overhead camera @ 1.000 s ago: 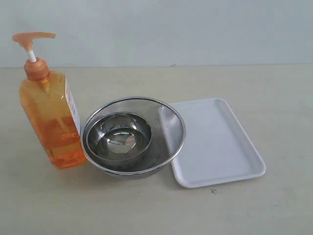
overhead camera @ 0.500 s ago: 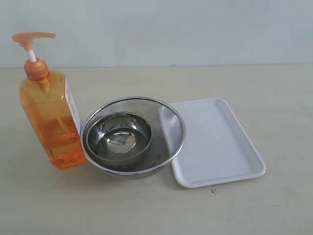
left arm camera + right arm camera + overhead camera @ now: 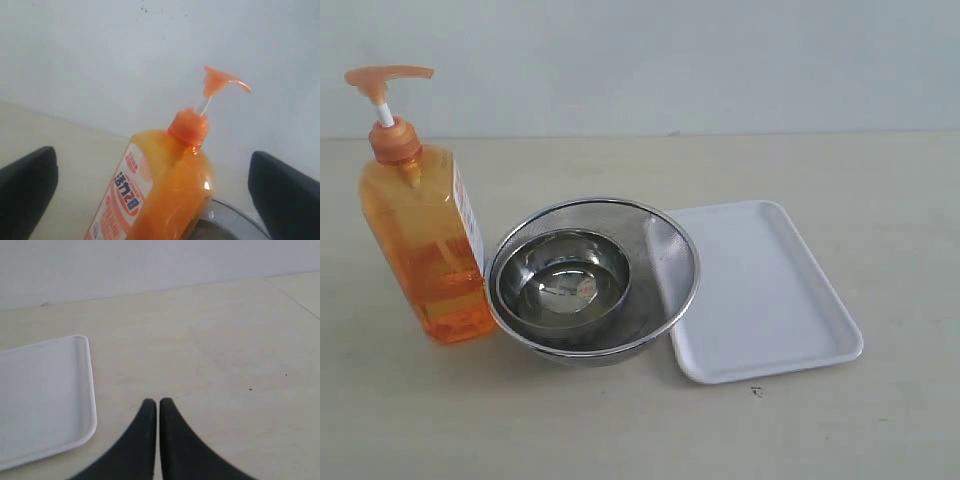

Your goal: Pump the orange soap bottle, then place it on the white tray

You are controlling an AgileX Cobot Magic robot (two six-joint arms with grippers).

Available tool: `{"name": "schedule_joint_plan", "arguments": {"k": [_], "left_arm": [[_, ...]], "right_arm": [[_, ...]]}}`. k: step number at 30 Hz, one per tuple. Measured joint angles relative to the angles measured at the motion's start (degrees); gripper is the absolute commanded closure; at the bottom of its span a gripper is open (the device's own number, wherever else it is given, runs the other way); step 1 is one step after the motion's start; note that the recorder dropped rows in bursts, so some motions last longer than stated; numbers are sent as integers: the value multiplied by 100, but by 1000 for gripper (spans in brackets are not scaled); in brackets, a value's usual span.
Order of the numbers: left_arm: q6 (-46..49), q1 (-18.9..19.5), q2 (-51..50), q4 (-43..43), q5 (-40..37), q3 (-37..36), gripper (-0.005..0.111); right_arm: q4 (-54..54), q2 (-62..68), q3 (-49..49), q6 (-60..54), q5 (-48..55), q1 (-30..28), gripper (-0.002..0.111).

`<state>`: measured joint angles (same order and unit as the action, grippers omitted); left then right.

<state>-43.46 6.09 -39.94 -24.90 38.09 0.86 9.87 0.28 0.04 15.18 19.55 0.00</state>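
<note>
On the table [image 3: 620, 430], seen from the outside camera, the orange soap bottle [image 3: 425, 250] stood upright at the left, just beside a mesh bowl [image 3: 665, 250] holding a smaller steel bowl [image 3: 565, 280], probably there to catch the soap. The white tray [image 3: 770, 300] lay beside the bowls at the right, not yet bearing the bottle. From the left wrist, the left gripper [image 3: 152, 155] held its fingers wide apart short of the bottle [image 3: 165, 190] without touching it, I think ready to seize it. From the right wrist, the right gripper [image 3: 158, 402] was closed on nothing, near the tray [image 3: 45, 390].
</note>
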Motion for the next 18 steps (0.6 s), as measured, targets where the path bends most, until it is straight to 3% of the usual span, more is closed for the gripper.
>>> {"name": "schedule_joint_plan", "arguments": {"k": [3, 6, 15, 18], "left_arm": [[-296, 0, 0, 49, -658, 243, 11], [-914, 0, -24, -437, -1457, 631, 11], [-1904, 0, -31, -980, -1325, 818, 11], [-2021, 0, -31, -1093, -1619, 1037, 11]], "right_arm": [[0, 0, 0, 0, 0, 0, 108], [0, 0, 0, 0, 0, 0, 108], [0, 0, 0, 0, 0, 0, 108], [0, 0, 0, 0, 0, 0, 108]]}}
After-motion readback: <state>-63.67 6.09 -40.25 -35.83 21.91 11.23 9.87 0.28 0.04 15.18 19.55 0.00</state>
